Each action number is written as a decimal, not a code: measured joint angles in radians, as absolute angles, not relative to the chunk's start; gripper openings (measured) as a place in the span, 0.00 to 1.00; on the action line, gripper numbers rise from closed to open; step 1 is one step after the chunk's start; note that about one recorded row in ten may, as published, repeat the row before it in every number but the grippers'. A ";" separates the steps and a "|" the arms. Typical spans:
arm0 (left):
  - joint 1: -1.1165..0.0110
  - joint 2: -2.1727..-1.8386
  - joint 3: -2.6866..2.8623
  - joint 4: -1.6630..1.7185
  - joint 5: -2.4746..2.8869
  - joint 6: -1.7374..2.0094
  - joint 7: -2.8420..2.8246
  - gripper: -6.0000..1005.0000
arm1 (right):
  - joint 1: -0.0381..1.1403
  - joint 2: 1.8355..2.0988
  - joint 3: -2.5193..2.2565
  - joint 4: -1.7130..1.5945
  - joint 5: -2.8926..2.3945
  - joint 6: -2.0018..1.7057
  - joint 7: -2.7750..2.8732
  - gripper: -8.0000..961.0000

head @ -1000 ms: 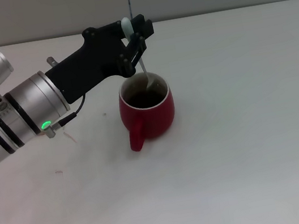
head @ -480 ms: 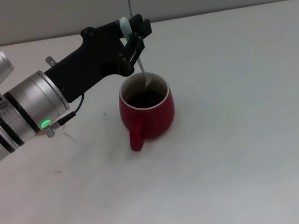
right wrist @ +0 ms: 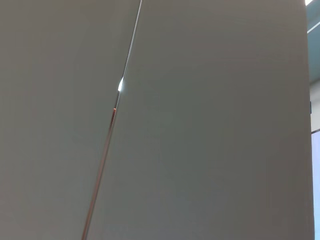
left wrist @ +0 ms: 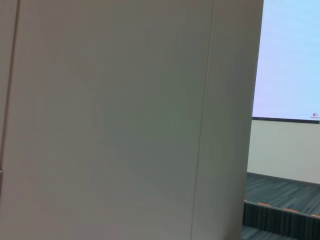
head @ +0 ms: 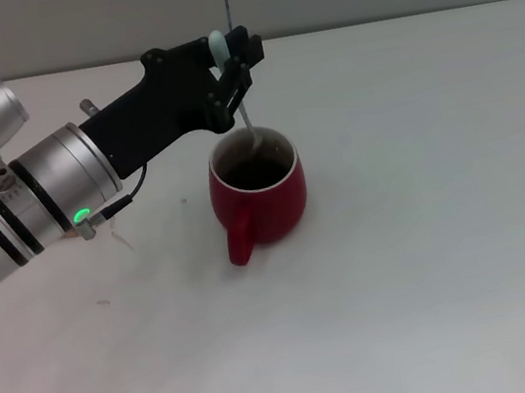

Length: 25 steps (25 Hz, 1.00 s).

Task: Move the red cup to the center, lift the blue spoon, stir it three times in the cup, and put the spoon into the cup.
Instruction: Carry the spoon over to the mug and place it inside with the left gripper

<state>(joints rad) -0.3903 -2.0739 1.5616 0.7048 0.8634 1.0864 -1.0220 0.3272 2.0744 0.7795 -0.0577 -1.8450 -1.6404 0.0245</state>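
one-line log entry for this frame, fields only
phase: stirring | left gripper: shut on blue spoon, bowl inside red cup | right gripper: not in view

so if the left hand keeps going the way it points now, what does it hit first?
Probably nothing nearby: the left hand, shut on the blue spoon, points out over the far side of the red cup, toward open white table. Depth is uncertain.

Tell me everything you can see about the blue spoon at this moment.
The blue spoon is slim, with a pale blue handle, a thin metal neck and a grey bowl. It stands almost upright, slightly tilted. The left claw is shut on its handle. Its bowl dips just inside the far rim of the red cup; whether it touches the cup wall I cannot tell.
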 joint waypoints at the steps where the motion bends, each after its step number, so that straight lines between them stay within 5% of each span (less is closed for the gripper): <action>1: -0.391 -2.074 1.562 0.700 0.863 1.084 -1.018 0.15 | 0.326 2.075 0.780 -0.057 -1.845 -1.641 0.024 0.71; 25: -0.371 -2.073 1.674 0.664 0.826 1.035 -0.898 0.15 | 0.319 2.077 0.779 -0.057 -1.849 -1.649 0.024 0.71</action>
